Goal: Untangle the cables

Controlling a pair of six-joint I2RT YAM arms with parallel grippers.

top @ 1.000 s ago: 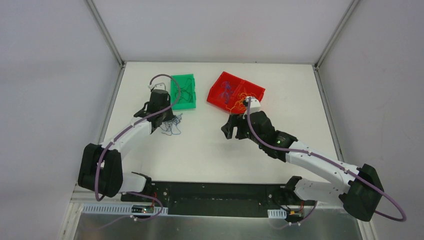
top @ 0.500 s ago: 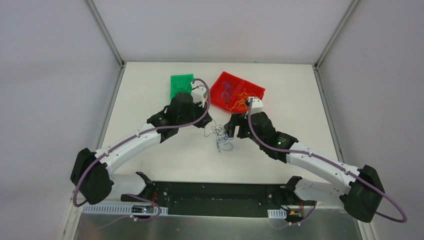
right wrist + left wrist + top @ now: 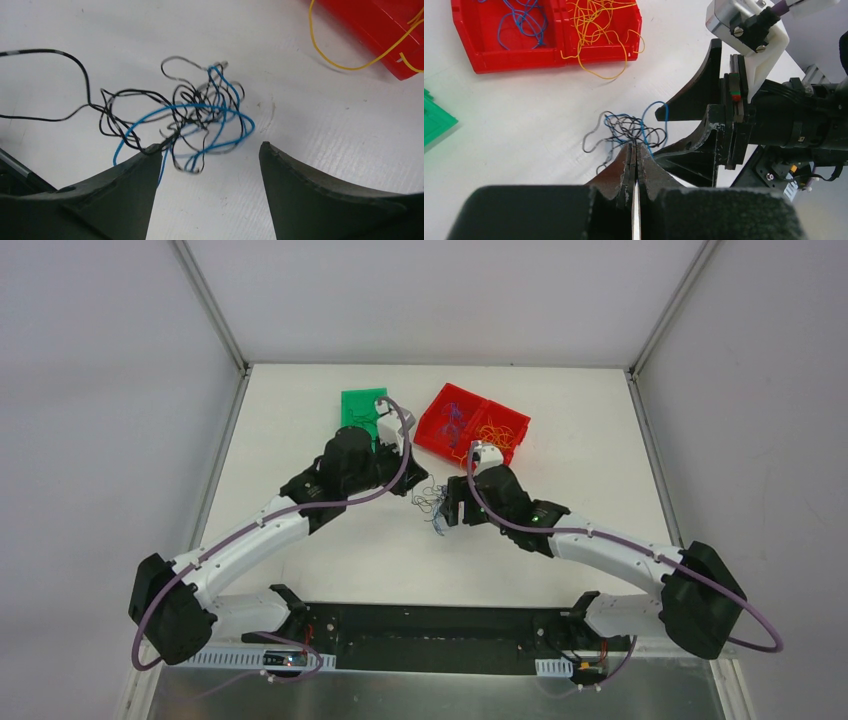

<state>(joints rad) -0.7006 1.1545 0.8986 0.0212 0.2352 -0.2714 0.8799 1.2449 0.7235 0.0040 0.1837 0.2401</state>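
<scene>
From where I stand, a good part of the sorting looks done. The red bin [image 3: 549, 52] has loose blue wires [image 3: 521, 22] in one compartment and yellow-orange wires [image 3: 596, 20] in the other, though one yellow strand [image 3: 340, 65] trails over its edge onto the white table [image 3: 300, 420]. The green bin [image 3: 358, 403] sits beside it, partly behind the left arm, and a few thin dark strands lie in it. What I judge is left is the cable knot [image 3: 195, 115], a small snarl of black and blue strands between the two grippers, well short of the red bin. Whether it rests on the table or hangs just above it I cannot tell. The left gripper [image 3: 634, 150] has its jaws pressed together and seems to pinch a few strands at the knot's near edge. The right gripper [image 3: 206, 150] holds its jaws spread wide around the knot's other side, gripping nothing. The black and blue strands have yet to be pulled apart. I see no brand, label or readable writing anywhere.
</scene>
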